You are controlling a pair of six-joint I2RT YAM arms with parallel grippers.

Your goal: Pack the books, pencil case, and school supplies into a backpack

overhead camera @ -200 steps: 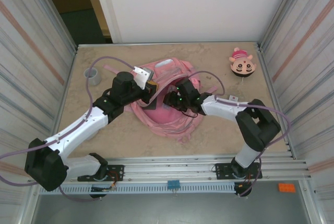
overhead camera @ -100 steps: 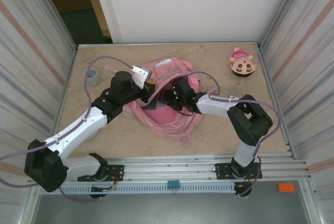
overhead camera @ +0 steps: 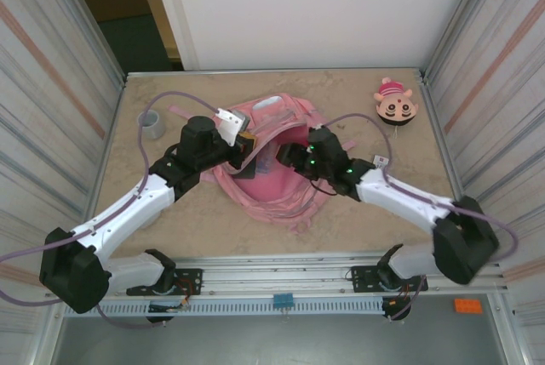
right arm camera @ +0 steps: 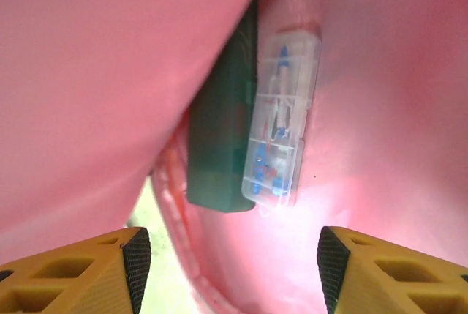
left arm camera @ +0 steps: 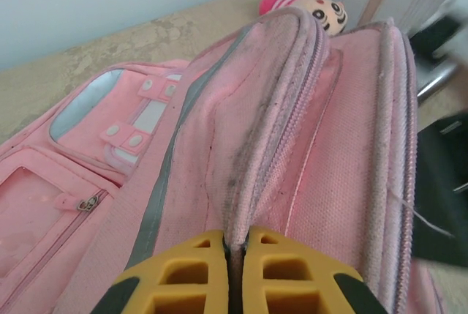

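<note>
Two items packed: pencil case (right arm camera: 219, 146), supply box (right arm camera: 281, 120). Left gripper (left arm camera: 235, 244) pinched on backpack (left arm camera: 278, 109) rim; right gripper (right arm camera: 230, 255) spread. Risk: lost pinch, collapsed opening.

**Backpack** (left arm camera: 307, 153): pink woven cloth, coarse and matt, fuzzed and greyed along the zip ridge. It carries a smooth grey webbing strip (left arm camera: 157, 204) and pale blue panels (left arm camera: 73, 105) with a slight sheen.
**Pencil case** (right arm camera: 219, 138): dark green, matt.
**Compartment box** (right arm camera: 281, 120): clear, glossy plastic.
**Right gripper** (right arm camera: 232, 247): yellow moulded plastic, with black knurled pads (right arm camera: 137, 257).
**Table** (overhead camera: 170, 220): mottled beige, stone-look, matt.
**Side walls** (overhead camera: 51, 84): striped fabric curtains.
</note>
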